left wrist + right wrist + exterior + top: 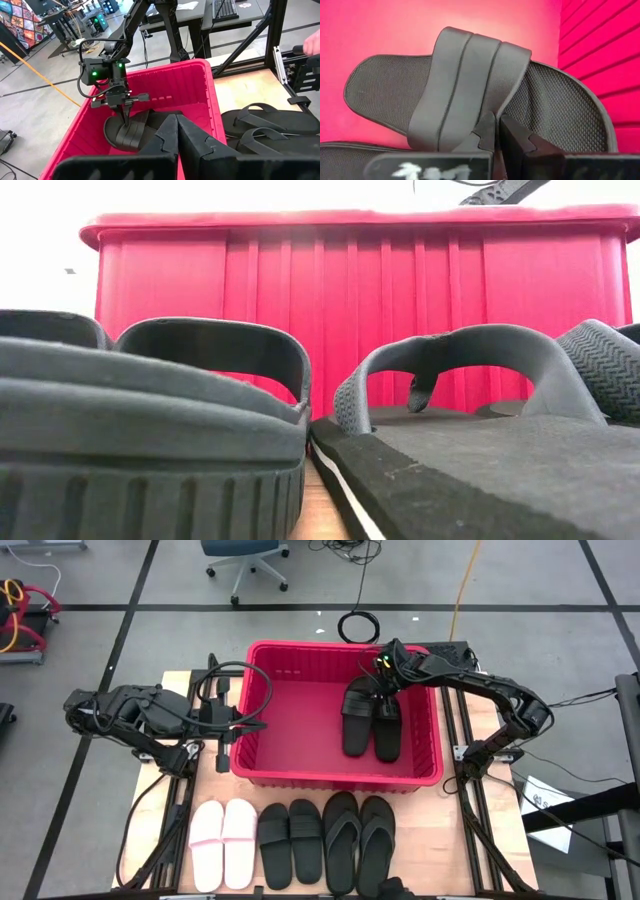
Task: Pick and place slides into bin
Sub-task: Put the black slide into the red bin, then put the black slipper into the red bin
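Reaching into the red bin (pixel 262 700) from the upper right of the high view, the right arm bent at the elbow and held the right gripper (pixel 372 692) over a black wide-strap pair (pixel 372 720) lying side by side on the bin floor. In the right wrist view the fingers (pixel 517 137) were pressed together, tips at the near edge of one slide's strap (pixel 465 90), gripping it. The left gripper (pixel 228 722) waited, fingers together, at the bin's left wall, arm folded at centre left. Outside, along the lower frame edge, lay the pink pair (pixel 223 843), another black wide-strap pair (pixel 289 842) and the flip-flop pair (pixel 358 840).
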